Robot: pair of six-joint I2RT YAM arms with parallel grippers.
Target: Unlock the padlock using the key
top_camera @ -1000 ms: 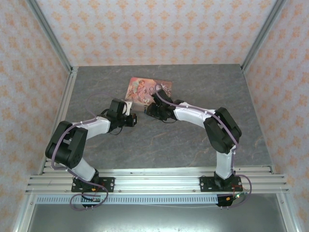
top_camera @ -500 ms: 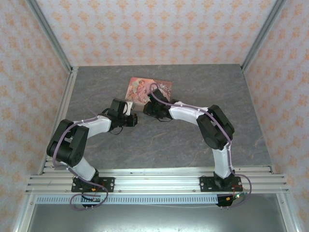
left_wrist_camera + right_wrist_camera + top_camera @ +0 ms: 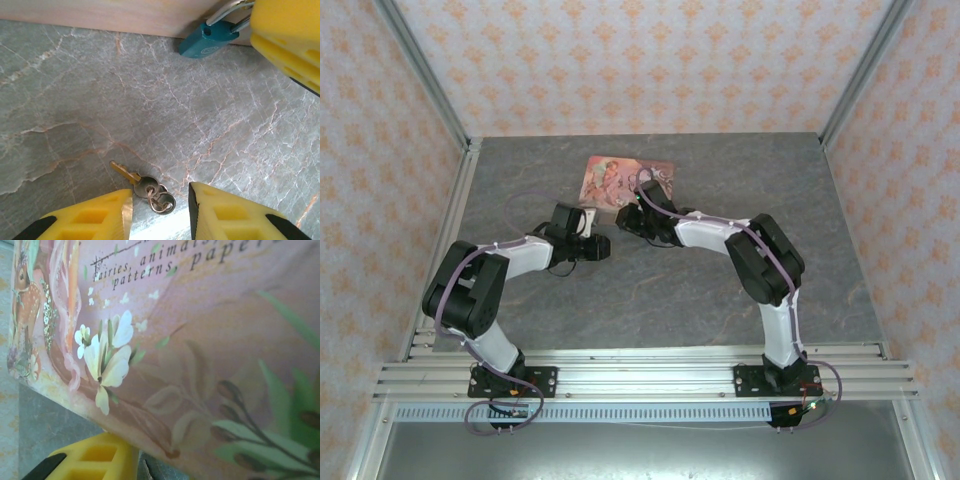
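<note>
Toward the pink box (image 3: 620, 180) my right hand (image 3: 265, 31) has crept, meeting the padlock (image 3: 207, 40) at its shackle, probably to brace it; clenched or not, I cannot tell. My left hand (image 3: 160, 197) straddles the key (image 3: 124, 173), released, nearer on the desk (image 3: 75, 100).

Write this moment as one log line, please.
left pincer open above key lying on table | right pincer at shackle of padlock, grip unclear | padlock beside pink box

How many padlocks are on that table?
1: a small teal-blue metal padlock lies by the pink illustrated box, its shackle next to the right arm's yellow fingers. More could be hidden.
</note>
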